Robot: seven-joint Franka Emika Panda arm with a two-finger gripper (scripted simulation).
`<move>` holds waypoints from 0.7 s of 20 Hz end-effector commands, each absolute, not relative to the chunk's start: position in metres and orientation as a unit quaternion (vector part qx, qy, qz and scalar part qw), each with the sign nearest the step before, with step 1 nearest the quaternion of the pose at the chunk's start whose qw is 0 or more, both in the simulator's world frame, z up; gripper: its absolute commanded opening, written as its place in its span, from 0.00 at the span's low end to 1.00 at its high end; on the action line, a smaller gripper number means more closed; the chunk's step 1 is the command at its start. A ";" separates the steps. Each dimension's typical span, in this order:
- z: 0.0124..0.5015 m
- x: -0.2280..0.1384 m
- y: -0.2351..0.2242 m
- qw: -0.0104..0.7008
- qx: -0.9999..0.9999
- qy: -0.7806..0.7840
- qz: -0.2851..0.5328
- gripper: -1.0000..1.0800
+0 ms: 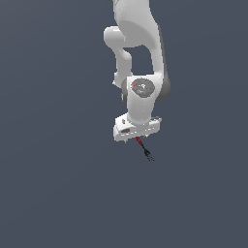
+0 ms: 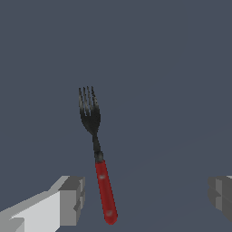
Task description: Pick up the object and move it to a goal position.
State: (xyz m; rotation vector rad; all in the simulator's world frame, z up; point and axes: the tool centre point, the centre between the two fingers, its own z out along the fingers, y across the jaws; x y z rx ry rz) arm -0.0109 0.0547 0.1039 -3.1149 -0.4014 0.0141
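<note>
The pincer (image 2: 145, 199) is seen wide apart in the wrist view, with nothing held between its two fingers. The fork (image 2: 97, 154) is seen between them, but not in the middle: its red handle lies just beside one finger (image 2: 68, 201), while the other finger is well apart from it. In the exterior view the fork (image 1: 144, 147) is just under the pincer (image 1: 137, 138), with the black prongs pointing away from the arm.

Several risks are judged from this position. Because the handle is off-centre, it is probably pushed sideways by the near finger before the far finger arrives, and the fork can be turned or slid out of the grip. The handle is very thin, so it can be missed if the fingers are not low enough. Only the handle is reached, so a tilted, weak hold is possible.
</note>
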 end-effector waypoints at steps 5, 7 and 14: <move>0.069 -0.024 0.085 -0.001 -0.980 -0.198 0.001 0.96; 0.063 -0.027 0.090 0.000 -0.978 -0.211 0.001 0.96; 0.057 -0.030 0.095 0.000 -0.975 -0.221 0.001 0.96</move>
